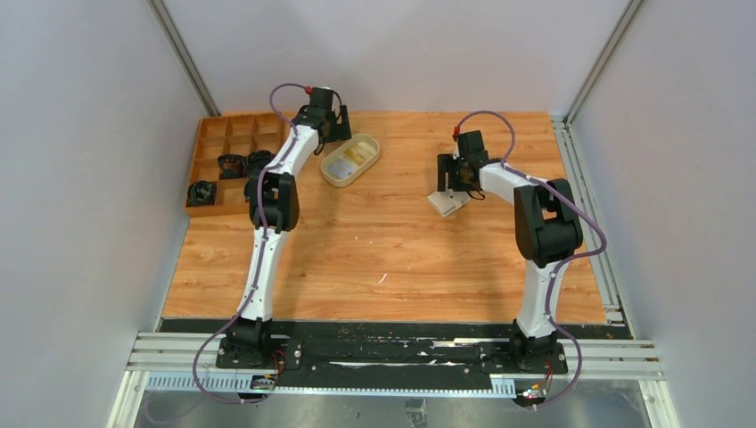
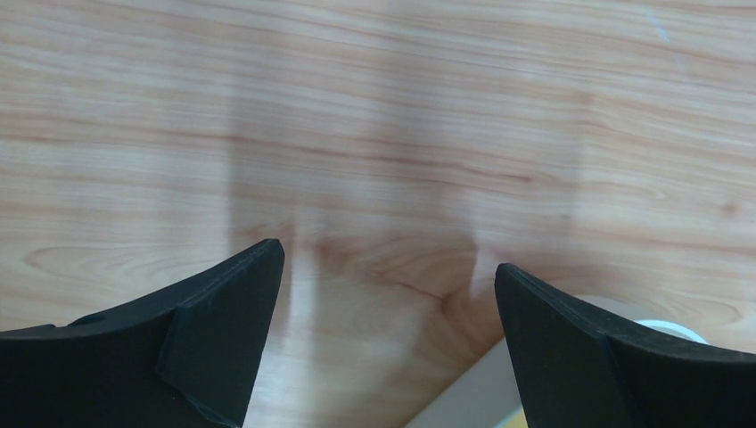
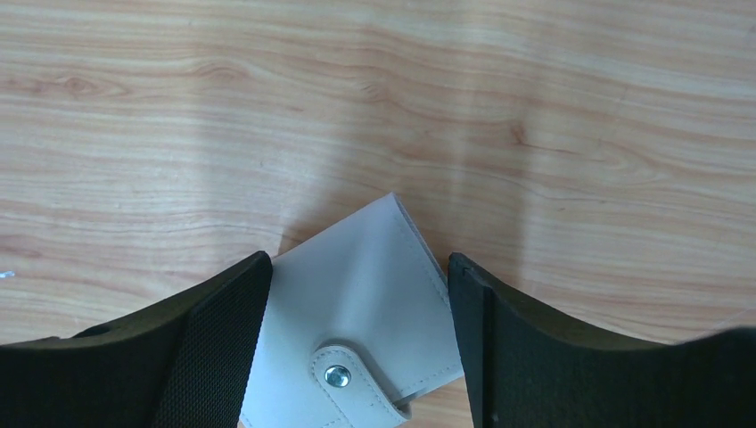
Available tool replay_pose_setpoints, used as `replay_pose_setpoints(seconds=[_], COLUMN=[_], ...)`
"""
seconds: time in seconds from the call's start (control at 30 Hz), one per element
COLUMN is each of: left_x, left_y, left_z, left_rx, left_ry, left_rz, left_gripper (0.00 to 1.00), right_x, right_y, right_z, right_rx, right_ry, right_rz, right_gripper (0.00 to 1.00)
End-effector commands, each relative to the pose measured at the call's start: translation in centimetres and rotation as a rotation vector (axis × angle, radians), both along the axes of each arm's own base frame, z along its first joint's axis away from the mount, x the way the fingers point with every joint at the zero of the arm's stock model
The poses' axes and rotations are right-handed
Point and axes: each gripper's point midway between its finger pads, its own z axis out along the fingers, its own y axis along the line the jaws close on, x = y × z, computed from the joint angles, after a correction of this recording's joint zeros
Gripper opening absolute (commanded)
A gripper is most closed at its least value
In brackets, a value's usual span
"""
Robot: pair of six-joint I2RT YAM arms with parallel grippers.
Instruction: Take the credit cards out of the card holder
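The card holder (image 1: pixel 448 203) is a cream folded wallet lying on the wooden table, right of centre. In the right wrist view it (image 3: pixel 357 294) is closed, with its snap tab (image 3: pixel 343 379) fastened. My right gripper (image 3: pixel 358 260) is open and hangs just above it, one finger at each side; it also shows in the top view (image 1: pixel 452 185). No cards show at the wallet. My left gripper (image 1: pixel 332 120) is open and empty over bare wood (image 2: pixel 388 259), beside the oval cream tray (image 1: pixel 370 152). A yellowish card-like piece (image 1: pixel 357 156) lies in that tray.
A wooden compartment box (image 1: pixel 207 150) with black items stands at the back left, close to the left arm. The tray's rim (image 2: pixel 472 392) shows at the bottom of the left wrist view. Grey walls close in the table on three sides.
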Motion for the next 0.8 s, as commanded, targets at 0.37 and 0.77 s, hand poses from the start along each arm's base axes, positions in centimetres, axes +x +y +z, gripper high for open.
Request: replay_pose_setpoints(seconds=[0.37,0.77], left_x=[-2.8,-3.4], left_y=[-8.5,-8.6], left_z=[-0.8,6.3], left_rx=[-0.016,-0.063], left_ry=[0.019,-0.085], left_rz=[-0.348,-0.383], left_gripper=[1.00,1.00], right_x=[-8.5,-16.1], right_y=[3.5,9.0], right_z=[-3.0,-5.6], right_rx=[-0.011,0.015], right_ry=[0.159,0.230], right_rz=[0.102,0.147], right_gripper=[0.76,0.76])
